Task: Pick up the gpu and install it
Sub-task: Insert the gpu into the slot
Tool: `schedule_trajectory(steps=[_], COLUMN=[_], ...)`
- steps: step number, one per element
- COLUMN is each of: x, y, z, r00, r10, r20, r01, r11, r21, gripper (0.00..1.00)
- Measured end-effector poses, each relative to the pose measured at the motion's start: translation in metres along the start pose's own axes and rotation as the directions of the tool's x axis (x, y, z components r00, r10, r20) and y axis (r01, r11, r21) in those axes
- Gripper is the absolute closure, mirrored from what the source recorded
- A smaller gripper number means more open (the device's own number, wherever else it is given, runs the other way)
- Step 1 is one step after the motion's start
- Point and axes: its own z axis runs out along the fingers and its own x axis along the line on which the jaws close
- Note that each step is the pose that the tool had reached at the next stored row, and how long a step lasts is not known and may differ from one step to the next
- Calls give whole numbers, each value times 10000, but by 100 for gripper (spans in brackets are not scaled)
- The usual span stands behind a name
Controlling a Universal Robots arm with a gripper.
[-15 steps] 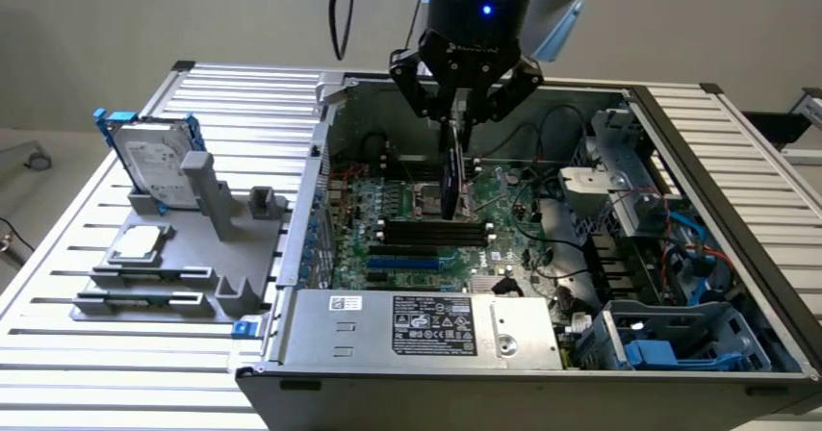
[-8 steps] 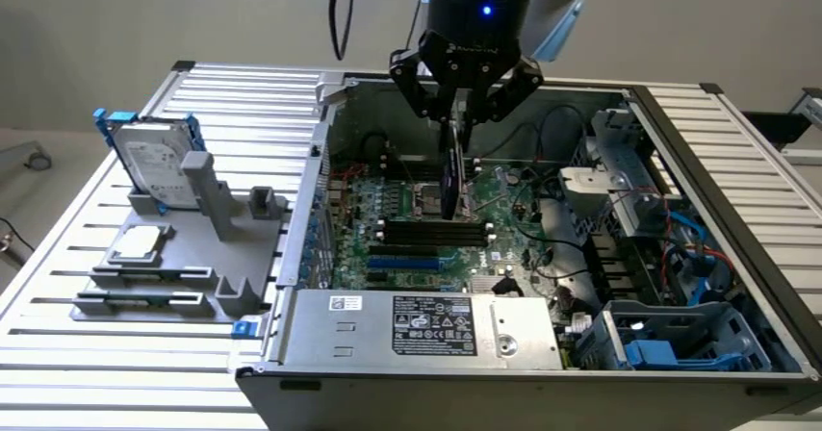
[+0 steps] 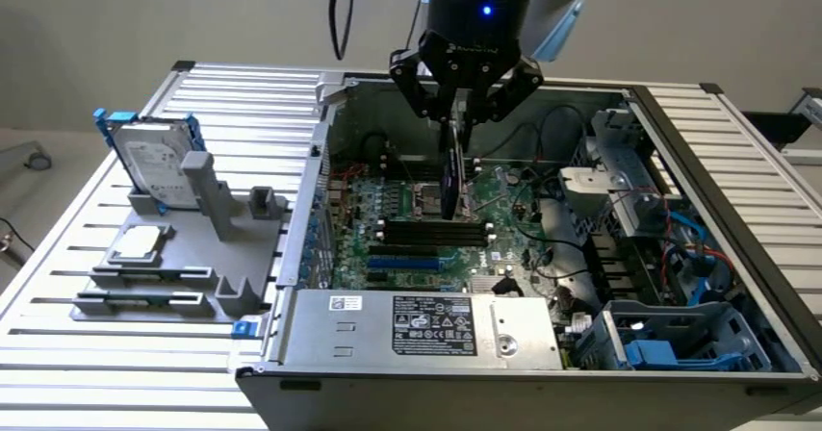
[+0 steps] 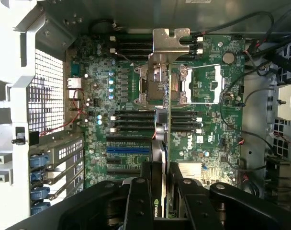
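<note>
An open desktop computer case [image 3: 385, 330] lies on its side on a slatted metal bench [image 3: 77, 364], its green motherboard [image 3: 398, 215] facing up. A black robot gripper [image 3: 459, 121] hangs over the middle of the case, clamped on the top edge of the gpu [image 3: 449, 176]. The card hangs upright and edge-on below the gripper, inside the case walls and above the motherboard, near the black memory slots [image 3: 437, 231]. Whether its lower edge touches the board cannot be told.

From the wrist view, the two black fingers [image 4: 139, 199] press on either side of the thin card. Its silver end bracket [image 4: 170, 40] is at the far end, over the board and the metal processor socket [image 4: 203, 85].

At the exterior view's left, outside the case, a grey holder [image 3: 206, 210] stands on the bench. It carries a silver hard drive in a blue frame [image 3: 152, 166] standing on edge and, nearer the camera, a small square silver chip [image 3: 139, 243] lying flat. At the near edge of the case is a grey power supply with a label [image 3: 437, 327].
</note>
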Motion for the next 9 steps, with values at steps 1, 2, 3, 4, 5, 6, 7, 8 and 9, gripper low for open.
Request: schedule_trajectory(steps=[1, 2, 3, 4, 5, 6, 7, 8, 9], x=[0, 0, 0, 0, 0, 0, 0, 0, 0], y=[0, 0, 0, 0, 0, 0, 0, 0, 1], z=[0, 0, 0, 0, 0, 0, 0, 0, 3], r00=[10000, 10000, 10000, 10000, 10000, 10000, 10000, 10000, 10000], r10=[0, 0, 0, 0, 0, 0, 0, 0, -6], r20=[0, 0, 0, 0, 0, 0, 0, 0, 7], r01=[0, 0, 0, 0, 0, 0, 0, 0, 6], r11=[10000, 10000, 10000, 10000, 10000, 10000, 10000, 10000, 10000], r21=[-1, -1, -1, 0, -1, -1, 0, 0, 0], gripper=[74, 74, 74, 74, 74, 74, 74, 74, 74])
